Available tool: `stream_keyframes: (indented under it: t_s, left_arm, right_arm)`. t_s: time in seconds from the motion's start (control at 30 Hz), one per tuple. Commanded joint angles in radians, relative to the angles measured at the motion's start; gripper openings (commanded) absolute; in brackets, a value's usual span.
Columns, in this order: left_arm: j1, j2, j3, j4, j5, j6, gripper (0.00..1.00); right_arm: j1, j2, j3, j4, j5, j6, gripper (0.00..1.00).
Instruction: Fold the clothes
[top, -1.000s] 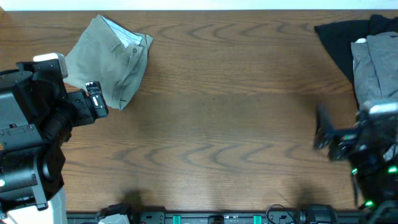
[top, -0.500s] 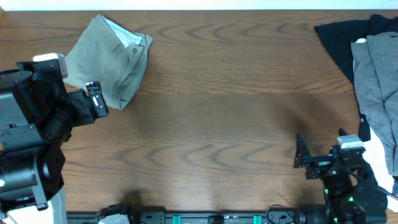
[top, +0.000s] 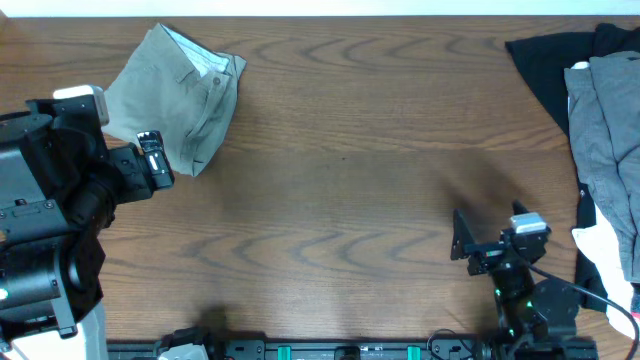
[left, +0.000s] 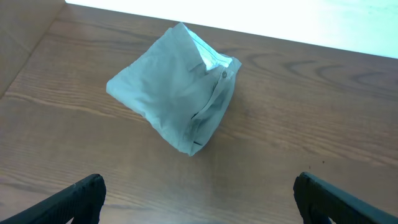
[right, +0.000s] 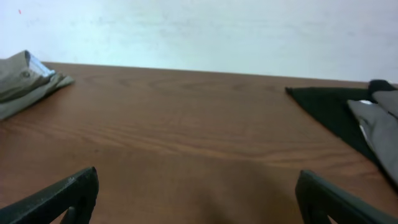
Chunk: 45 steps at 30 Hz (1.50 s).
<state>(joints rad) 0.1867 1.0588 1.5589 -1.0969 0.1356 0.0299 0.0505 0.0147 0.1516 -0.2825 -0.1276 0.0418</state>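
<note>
The pale khaki-green shorts (top: 180, 100) lie folded into a compact bundle at the table's far left. They also show in the left wrist view (left: 177, 87) and at the left edge of the right wrist view (right: 25, 81). My left gripper (top: 153, 160) is open and empty, high above the table, pointing toward the bundle. My right gripper (top: 468, 240) is open and empty well above the table at the near right, far from the shorts, with only bare wood between its fingers (right: 199, 199).
A black garment (top: 550, 60) and a darker grey garment (top: 605, 110) lie piled at the far right edge; both show in the right wrist view (right: 329, 109). Something white (top: 605, 260) lies at the near right. The wooden table (top: 350, 170) spans the middle.
My right arm has swung from beside the grey pile down and left toward the table's near edge. The left arm and the shorts have not moved.
</note>
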Motion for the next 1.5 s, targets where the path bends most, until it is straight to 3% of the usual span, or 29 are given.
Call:
stream_keyframes:
  t_s: [0.0,0.13,1.47]
  left_arm:
    - [-0.003,0.000,-0.002,-0.001,0.013,-0.001,0.98]
    - [-0.003,0.000,-0.002,-0.001,0.013,-0.001,0.98]
    - [-0.009,-0.023,-0.008,0.007,-0.019,-0.002,0.98]
  right_arm:
    - [0.009,-0.010,-0.056,0.042,-0.039,0.011,0.99]
    - [0.009,-0.009,-0.096,0.109,-0.045,0.010,0.99]
    - [0.009,-0.009,-0.097,0.108,-0.049,0.010,0.99]
